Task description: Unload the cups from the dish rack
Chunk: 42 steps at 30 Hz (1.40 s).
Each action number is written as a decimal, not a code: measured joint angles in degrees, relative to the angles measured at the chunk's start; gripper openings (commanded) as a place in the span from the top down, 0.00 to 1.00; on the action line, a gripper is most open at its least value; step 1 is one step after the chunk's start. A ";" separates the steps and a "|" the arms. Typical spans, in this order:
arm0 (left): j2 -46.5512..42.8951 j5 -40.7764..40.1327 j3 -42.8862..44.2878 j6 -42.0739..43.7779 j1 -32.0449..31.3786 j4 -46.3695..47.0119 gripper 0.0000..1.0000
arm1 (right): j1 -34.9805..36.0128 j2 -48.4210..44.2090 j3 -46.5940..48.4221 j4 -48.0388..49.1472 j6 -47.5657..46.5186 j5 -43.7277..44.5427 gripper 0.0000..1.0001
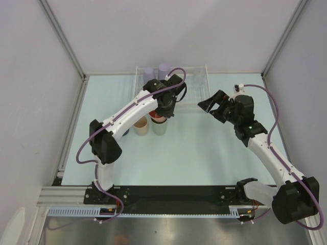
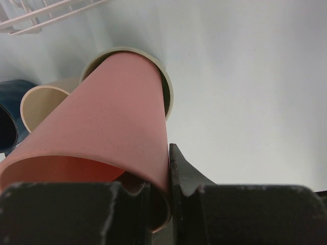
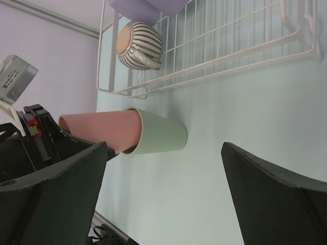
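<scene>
Matte, tapered salmon cup (image 2: 102, 127) sits partly inside a smooth pale green cup (image 3: 161, 137).

The top view looks down from behind over the whole table (image 1: 204, 153). Both wrist views sit low and close, sharing the pink cup (image 2: 112, 117) and dish rack (image 3: 230, 31).

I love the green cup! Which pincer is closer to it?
Left. The left pincer holds the pink cup in the green cup; the right pincer hangs open, farther right.
</scene>
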 measured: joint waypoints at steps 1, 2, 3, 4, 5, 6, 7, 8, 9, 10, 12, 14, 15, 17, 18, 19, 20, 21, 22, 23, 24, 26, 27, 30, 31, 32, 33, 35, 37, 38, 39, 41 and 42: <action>-0.02 0.00 -0.20 0.00 0.00 0.13 1.00 | 0.00 0.00 -0.13 0.07 0.02 0.00 0.00; -0.02 0.00 -0.48 0.00 0.00 0.22 1.00 | 0.00 0.00 -0.31 0.15 0.02 0.00 0.00; -0.02 0.00 -1.05 0.00 0.00 0.31 1.00 | 0.00 0.00 -0.59 0.33 0.02 0.00 0.00; -0.02 0.00 -1.51 -0.02 0.00 0.35 1.00 | 0.00 0.00 -0.76 0.35 0.02 0.00 0.00; -0.02 0.00 -1.97 -0.02 0.00 0.37 0.99 | 0.00 0.00 -0.96 0.37 0.04 0.00 0.00; -0.02 0.00 -2.56 -0.02 0.00 0.39 0.98 | 0.00 0.00 -1.07 0.37 0.04 0.00 0.00; -0.02 -0.02 -3.13 -0.02 0.00 0.44 0.93 | 0.00 0.00 -1.22 0.35 0.04 -0.02 0.00; -0.02 0.00 -3.74 -0.02 0.00 0.55 0.89 | -0.02 0.00 -1.31 0.39 0.07 0.00 0.00; -0.02 0.00 -4.22 -0.02 0.00 0.61 0.84 | -0.11 0.00 -1.40 0.39 0.07 0.00 0.00; -0.02 0.00 -4.70 -0.02 0.00 0.70 0.81 | -0.11 0.00 -1.46 0.39 0.09 -0.02 0.00; -0.02 -0.02 -5.40 -0.07 0.00 0.94 0.80 | -0.15 0.00 -1.51 0.39 0.11 -0.02 0.00; -0.02 0.00 -5.66 -0.04 0.00 1.07 0.69 | -0.22 0.00 -1.53 0.44 0.11 -0.02 0.00; -0.02 -0.02 -5.66 0.04 0.00 1.09 0.62 | -0.24 0.00 -1.51 0.44 0.11 -0.02 0.00; -0.02 -0.04 -5.66 -0.11 0.00 1.29 0.48 | -0.28 0.00 -1.53 0.46 0.20 -0.02 0.00; -0.02 -0.13 -5.66 0.22 0.00 1.33 0.45 | -0.28 0.00 -1.53 0.52 0.22 -0.02 0.00; -0.02 -0.20 -5.66 0.13 0.00 1.46 0.41 | -0.28 0.00 -1.53 0.59 0.22 -0.02 0.00; -0.02 -0.31 -5.64 0.04 0.00 1.57 0.39 | -0.28 0.00 -1.55 0.63 0.24 -0.02 0.00; -0.02 -0.55 -5.55 -0.02 0.00 1.55 0.39 | -0.28 0.00 -1.57 0.72 0.24 -0.02 0.00; -0.02 -0.76 -5.49 -0.02 -0.02 1.60 0.39 | -0.28 0.00 -1.60 0.76 0.22 -0.02 0.00; -0.02 -1.07 -5.35 -0.02 -0.02 1.57 0.39 | -0.28 0.00 -1.62 0.76 0.24 -0.02 0.00; -0.02 -1.31 -5.11 -0.07 -0.02 1.51 0.38 | -0.28 0.00 -1.64 0.76 0.24 -0.02 0.00; -0.02 -1.68 -4.17 -0.04 -0.02 1.46 0.38 | -0.28 0.00 -1.64 0.76 0.24 -0.04 0.00; -0.04 -1.90 -3.52 -0.04 -0.02 1.44 0.38 | -0.28 0.00 -1.64 0.76 0.24 -0.04 0.00; -0.24 -2.78 -1.66 -0.04 -0.04 1.44 0.37 | -0.28 0.00 -1.64 0.79 0.24 -0.09 0.00; -0.35 -2.97 -1.16 -0.04 -0.11 1.44 0.37 | -0.28 0.00 -1.64 0.79 0.24 -0.13 0.00; -0.46 -3.13 -0.44 -0.07 -0.26 1.42 0.36 | -0.28 0.00 -1.64 0.79 0.22 -0.22 0.00; -0.52 -3.37 0.72 -0.07 -0.33 1.25 0.33 | -0.28 0.00 -1.64 0.79 0.22 -0.24 0.00; -0.98 -4.20 2.49 -0.09 -0.66 1.38 0.29 | -0.28 0.07 -1.64 0.79 0.17 -0.24 0.00; -2.89 -5.14 2.95 -0.17 -1.29 2.36 0.22 | -0.26 0.55 -1.27 0.70 -0.07 -0.20 0.01; -4.35 -5.64 2.69 -0.22 -1.68 3.19 0.18 | -0.26 1.22 -0.55 0.22 -0.55 0.02 0.00; -6.60 -6.08 1.18 -0.20 -2.01 5.42 0.14 | -0.24 1.84 0.17 -0.22 -1.01 0.13 0.00; -13.09 -6.29 -4.31 -0.20 -2.40 10.19 0.11 | 0.28 4.35 3.85 -2.51 -2.97 1.44 0.00; -16.87 -6.23 -7.65 -0.22 -2.40 12.76 0.10 | 0.68 6.08 6.43 -3.87 -4.37 2.86 0.00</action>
